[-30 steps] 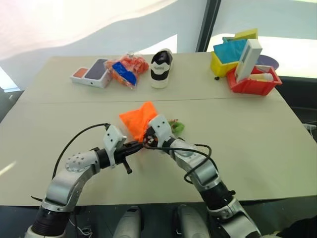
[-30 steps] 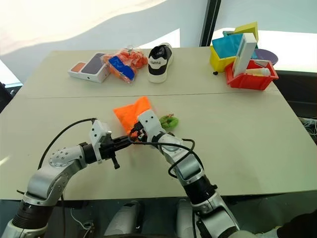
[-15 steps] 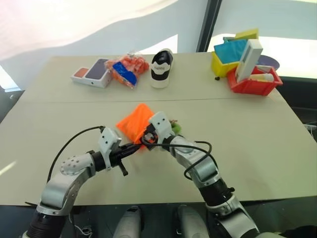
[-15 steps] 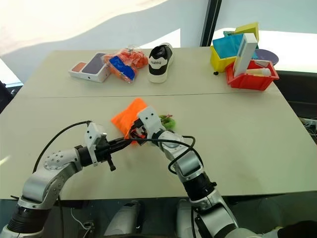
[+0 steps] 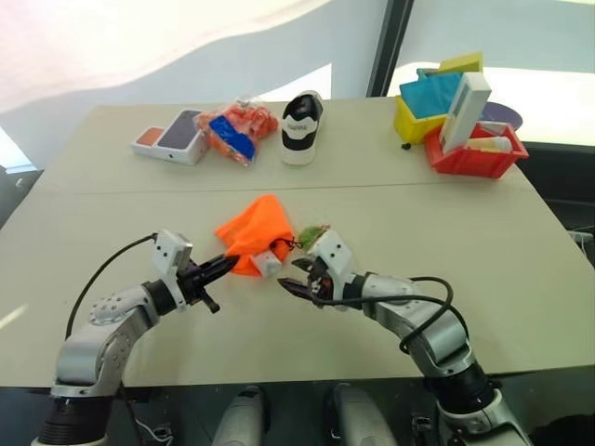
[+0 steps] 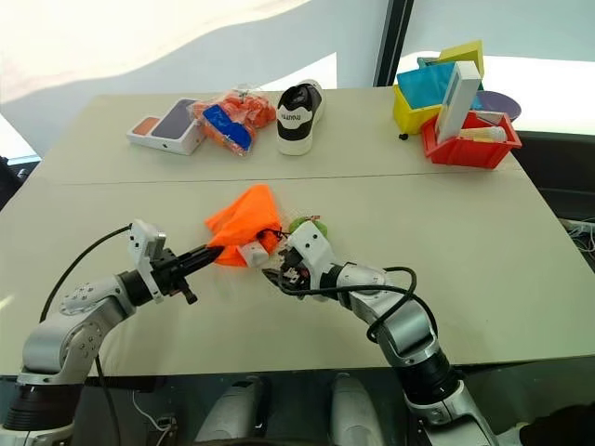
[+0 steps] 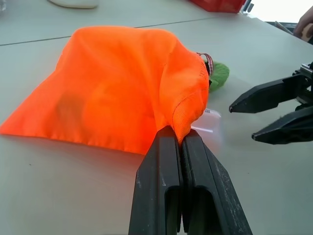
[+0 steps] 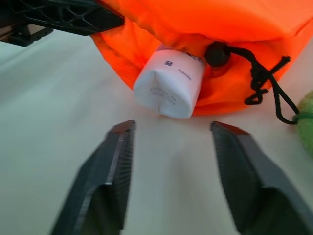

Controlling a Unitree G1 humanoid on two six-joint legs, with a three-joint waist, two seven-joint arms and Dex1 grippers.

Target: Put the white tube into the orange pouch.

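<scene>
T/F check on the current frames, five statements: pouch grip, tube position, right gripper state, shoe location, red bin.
1. The left gripper is shut on the edge of the orange pouch. True.
2. The white tube is fully inside the pouch. False: its crimped end sticks out of the pouch mouth.
3. The right gripper is clamped on the tube. False: it is open and apart from the tube, with bare table between.
4. The black-and-white shoe stands at the far side of the table. True.
5. The red bin lies tipped over beside the pouch. False: it sits upright at the far right corner.
</scene>
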